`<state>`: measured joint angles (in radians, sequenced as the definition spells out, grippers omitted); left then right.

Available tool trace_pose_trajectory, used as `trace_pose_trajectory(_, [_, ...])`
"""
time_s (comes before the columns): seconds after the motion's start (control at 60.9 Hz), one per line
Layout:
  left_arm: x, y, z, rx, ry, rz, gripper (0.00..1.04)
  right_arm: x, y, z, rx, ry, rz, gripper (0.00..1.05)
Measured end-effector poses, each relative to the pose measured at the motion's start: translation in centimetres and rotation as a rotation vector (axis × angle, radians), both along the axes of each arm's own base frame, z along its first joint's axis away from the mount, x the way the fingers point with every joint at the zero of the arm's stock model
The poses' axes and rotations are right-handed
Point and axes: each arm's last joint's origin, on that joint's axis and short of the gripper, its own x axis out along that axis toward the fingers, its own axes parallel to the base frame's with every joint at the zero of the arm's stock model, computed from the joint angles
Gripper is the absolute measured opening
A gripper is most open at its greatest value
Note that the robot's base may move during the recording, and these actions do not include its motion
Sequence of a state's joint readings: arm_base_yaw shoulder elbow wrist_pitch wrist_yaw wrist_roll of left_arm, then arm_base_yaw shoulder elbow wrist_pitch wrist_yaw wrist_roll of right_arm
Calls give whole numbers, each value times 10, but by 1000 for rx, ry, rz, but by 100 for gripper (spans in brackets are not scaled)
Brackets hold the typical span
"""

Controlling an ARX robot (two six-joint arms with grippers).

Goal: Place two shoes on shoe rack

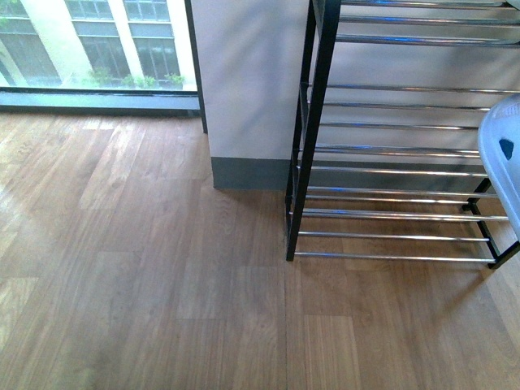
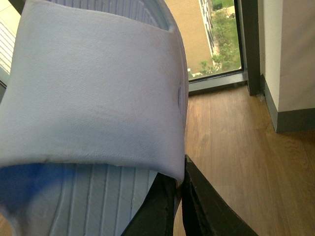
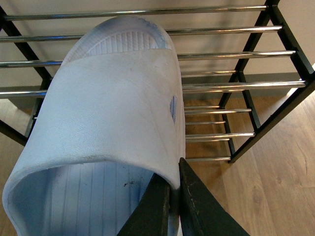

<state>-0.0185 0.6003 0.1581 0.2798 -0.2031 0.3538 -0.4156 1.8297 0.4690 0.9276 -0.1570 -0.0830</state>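
My left gripper (image 2: 179,184) is shut on the strap edge of a pale blue-white slide sandal (image 2: 93,93), held above the wooden floor near a window. My right gripper (image 3: 174,184) is shut on the strap edge of the other slide sandal (image 3: 113,113), whose toe reaches over the chrome rods of the shoe rack (image 3: 236,54). In the front view the shoe rack (image 1: 313,122) stands at the right with its black frame and shiny rod shelves. That view shows part of a sandal (image 1: 500,154) at the right edge, in front of the shelves. Neither arm shows there.
A white pillar with a grey skirting (image 1: 244,81) stands just left of the rack. A floor-level window (image 1: 89,41) runs along the back left. Wooden floor (image 1: 146,284) spreads across the front and left.
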Motion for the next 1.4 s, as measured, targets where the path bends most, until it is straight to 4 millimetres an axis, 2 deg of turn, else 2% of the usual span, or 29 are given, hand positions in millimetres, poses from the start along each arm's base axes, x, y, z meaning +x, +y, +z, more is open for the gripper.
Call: trace_pose_trajectory(1.396, [0, 0, 0, 0, 0, 2, 2, 0, 0, 0, 0, 2, -2, 2])
